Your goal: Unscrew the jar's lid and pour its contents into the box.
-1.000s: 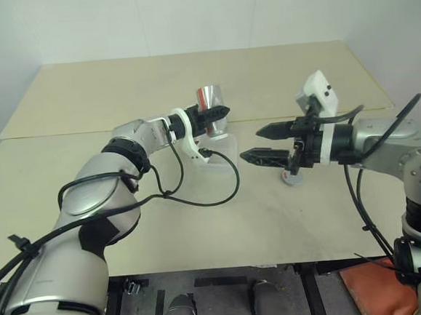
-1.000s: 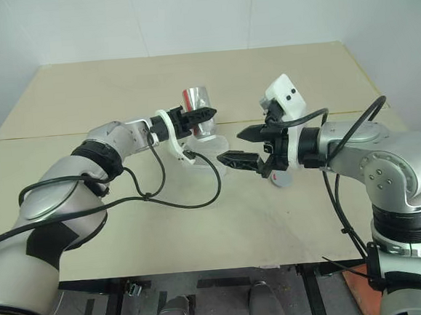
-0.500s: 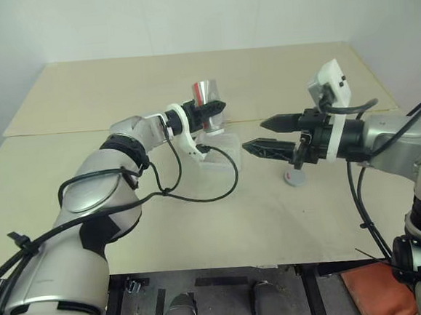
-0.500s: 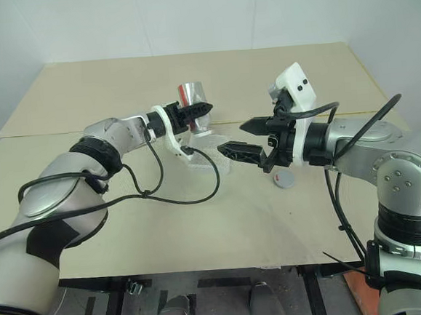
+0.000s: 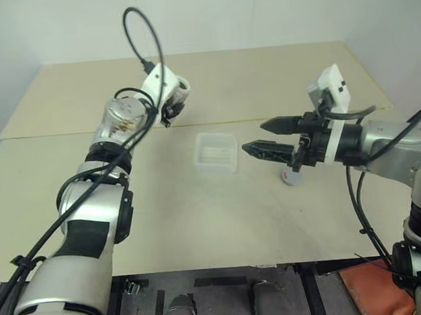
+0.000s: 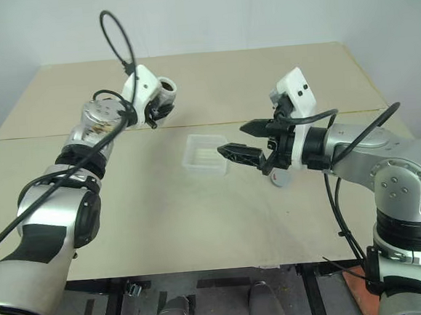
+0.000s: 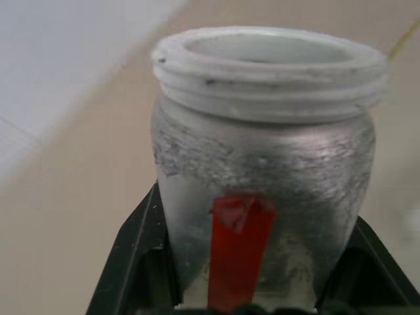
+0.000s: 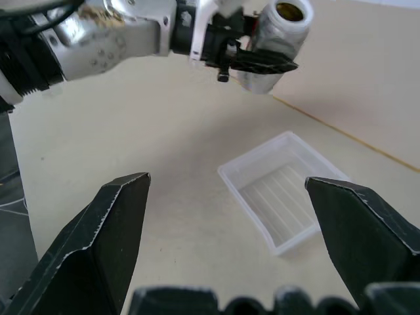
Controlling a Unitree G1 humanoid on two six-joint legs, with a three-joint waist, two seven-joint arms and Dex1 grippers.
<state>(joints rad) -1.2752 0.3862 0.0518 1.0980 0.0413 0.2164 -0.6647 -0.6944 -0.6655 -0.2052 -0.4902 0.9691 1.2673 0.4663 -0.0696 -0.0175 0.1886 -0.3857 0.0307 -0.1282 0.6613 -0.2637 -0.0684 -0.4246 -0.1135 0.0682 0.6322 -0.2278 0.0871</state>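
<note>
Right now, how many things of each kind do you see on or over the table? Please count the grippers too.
Jar: 1
Lid: 1
Box: 1
Grippers: 2, left gripper and right gripper
Total: 5

Two head cameras look forward and down over the table (image 5: 201, 224), a slight sideways offset between them. The left wrist camera sits right against the jar (image 7: 262, 177). The right wrist camera faces the box (image 8: 289, 190), which the head views share
</note>
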